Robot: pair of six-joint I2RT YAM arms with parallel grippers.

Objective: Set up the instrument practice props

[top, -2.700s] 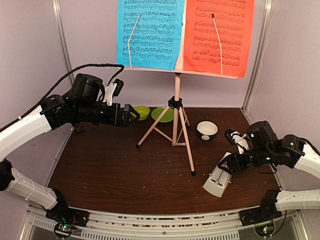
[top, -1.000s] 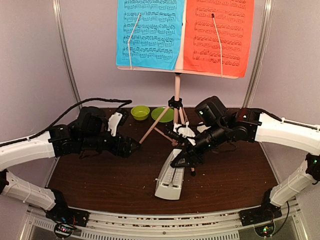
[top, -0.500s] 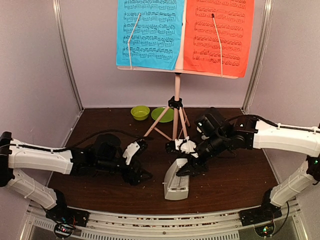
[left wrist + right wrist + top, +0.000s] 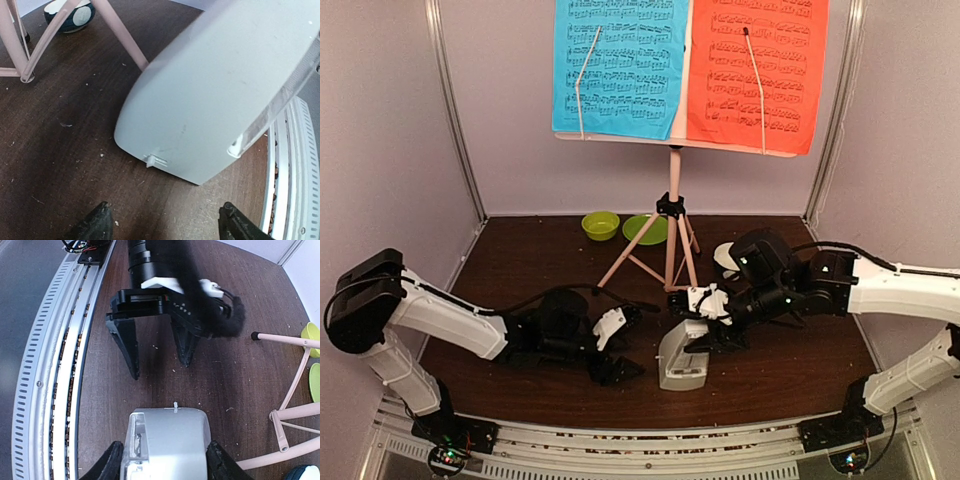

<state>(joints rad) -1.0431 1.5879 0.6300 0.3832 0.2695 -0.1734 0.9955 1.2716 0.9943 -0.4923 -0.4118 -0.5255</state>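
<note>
Metronome point(image 4: 682, 365) up front, close to the near edge of the table point(image 4: 520, 270), just ahead of the pink music stand's point(image 4: 672, 215) tripod legs. The right hand point(image 4: 706, 338) has it clamped, one finger on each side of its upper part, plain from the right wrist. Cream body, clear cover on the face toward the near rail; it leans a touch, and I can't tell whether its base sits flat on the wood. Left hand point(image 4: 620, 368) lies low just left of it, fingers point(image 4: 131, 352) spread wide apart, tips aimed at the metronome's flank, gripping nothing and not touching it. Up on the stand's desk, blue sheet point(image 4: 615, 65) left, red sheet point(image 4: 755, 70) right, side by side, each behind a thin retaining arm. Green bowl point(image 4: 601, 224) and plate point(image 4: 642, 229) sit by the back wall; white-and-dark bowl point(image 4: 70, 12) peeks out behind the right arm.
</note>
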